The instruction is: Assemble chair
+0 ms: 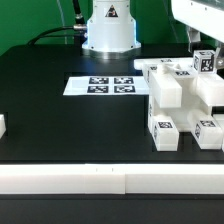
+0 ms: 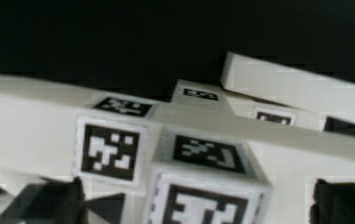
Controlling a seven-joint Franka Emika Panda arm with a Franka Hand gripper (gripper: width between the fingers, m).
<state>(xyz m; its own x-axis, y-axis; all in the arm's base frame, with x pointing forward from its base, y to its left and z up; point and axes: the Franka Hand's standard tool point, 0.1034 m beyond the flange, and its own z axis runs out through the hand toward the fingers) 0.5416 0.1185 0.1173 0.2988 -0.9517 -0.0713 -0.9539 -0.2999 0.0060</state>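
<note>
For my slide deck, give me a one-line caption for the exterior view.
White tagged chair parts grouped on the black table, marker board at centre, robot base behind.

We're seeing matte white plastic on the chair parts (image 1: 172, 95), a matte black tabletop (image 1: 45, 110), and a glossy white robot base (image 1: 108, 30).

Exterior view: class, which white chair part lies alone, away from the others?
The small part at the exterior view's left edge, partly cropped. It sits alone to the left of the marker board, while the other parts crowd together at the view's right.
</note>
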